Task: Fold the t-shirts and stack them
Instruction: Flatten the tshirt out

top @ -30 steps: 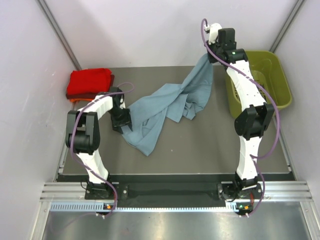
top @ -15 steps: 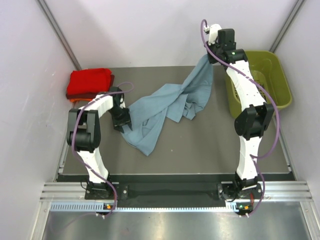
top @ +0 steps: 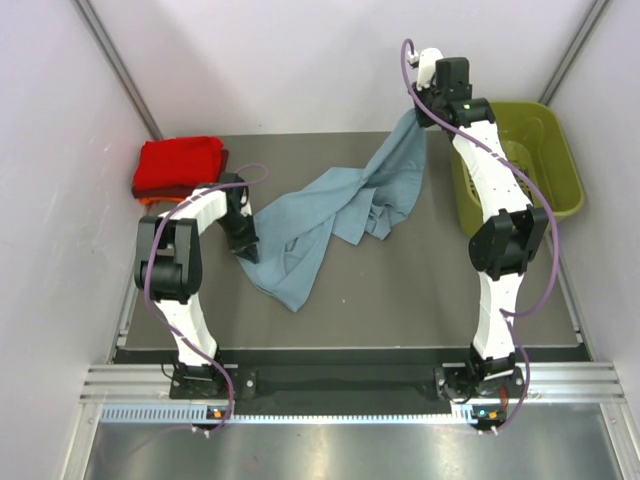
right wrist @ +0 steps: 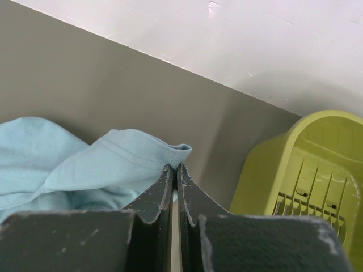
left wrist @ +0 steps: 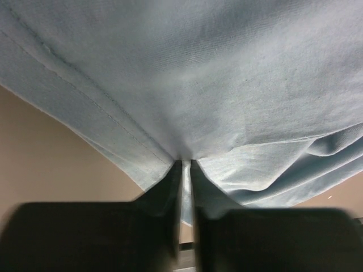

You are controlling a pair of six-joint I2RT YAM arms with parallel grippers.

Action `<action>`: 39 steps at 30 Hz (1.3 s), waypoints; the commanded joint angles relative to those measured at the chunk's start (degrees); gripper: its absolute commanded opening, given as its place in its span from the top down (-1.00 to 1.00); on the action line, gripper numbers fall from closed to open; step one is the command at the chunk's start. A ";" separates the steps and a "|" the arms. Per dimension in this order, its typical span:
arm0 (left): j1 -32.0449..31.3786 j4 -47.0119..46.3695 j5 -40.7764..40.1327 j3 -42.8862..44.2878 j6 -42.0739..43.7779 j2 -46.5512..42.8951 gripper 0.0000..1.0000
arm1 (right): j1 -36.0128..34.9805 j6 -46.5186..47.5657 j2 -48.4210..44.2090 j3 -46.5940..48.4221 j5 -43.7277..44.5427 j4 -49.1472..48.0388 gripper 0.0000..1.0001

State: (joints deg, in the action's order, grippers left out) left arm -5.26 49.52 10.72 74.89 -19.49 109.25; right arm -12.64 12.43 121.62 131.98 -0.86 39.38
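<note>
While the right arm stays raised exactly as it was a second ago, the left arm's fingers have closed. The left end effector (top: 246, 243) now looks narrower from above and sits a touch closer to the back-left of the grey-brown tabletop (top: 400, 290). It is closed on a pinch of the plain dusty grey-blue cloth t-shirt (top: 330, 215) near that shirt's left edge. The wrist view shows both fingers pressed together with the hemmed fabric fanning out above them.

The right end effector (top: 421, 118) is likewise clamped shut, on a hemmed corner of the same shirt, and holds it high above the back of the tabletop, just beside the olive-green plastic basket (top: 560, 190). From that corner the cloth hangs and drapes diagonally down to the left grip, with a bunched fold resting mid-tabletop and a tail trailing toward the near side.

Against the earlier frames the shirt's outline has barely altered; only the cloth around the left grip has shifted a little. I judge this a small regrip adjustment or the start of a pull, meant to stretch the shirt between both arms so it can be laid flat. Folding has not yet begun on this shirt, which is crumpled and twisted.

The folded stack of bright red, dark red and orange cloth t-shirts (top: 180, 165) lies unmoved at the back-left corner, near the left arm, awaiting this one.
</note>
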 commanded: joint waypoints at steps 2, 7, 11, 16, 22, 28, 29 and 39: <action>0.42 -0.39 0.18 0.34 0.41 -2.29 0.85 | -0.89 0.32 -1.13 1.08 0.60 -1.93 1.00; 0.42 1.54 -3.14 0.08 0.24 -4.31 0.56 | -1.07 0.23 -0.77 1.43 0.60 -1.93 1.00; 0.42 3.48 -5.18 -1.76 0.33 -7.38 0.06 | -1.07 0.06 -0.51 1.52 0.60 -1.93 1.00; 0.42 1.29 -4.04 -6.51 -0.55 -7.91 0.08 | -1.07 -0.03 -0.51 1.43 0.69 -1.85 1.00; 0.42 0.23 -2.81 -5.29 -0.29 -5.63 0.11 | -1.15 0.14 -1.04 0.73 0.60 -1.85 1.00; 0.51 0.67 -2.81 -2.91 -0.20 -3.96 0.12 | -1.07 0.49 -1.48 0.03 2.36 -1.85 1.00; 0.42 0.58 -2.72 -2.91 -0.20 -4.05 0.13 | -1.07 0.49 -1.30 0.12 2.44 -1.85 1.00; 0.51 0.41 -3.43 -2.21 -0.38 -4.22 0.17 | -1.15 0.41 -0.16 1.08 2.18 -2.20 1.00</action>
State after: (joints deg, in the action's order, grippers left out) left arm -5.02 50.39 7.62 70.46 -19.59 105.65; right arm -13.02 12.45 121.62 131.98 0.62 39.38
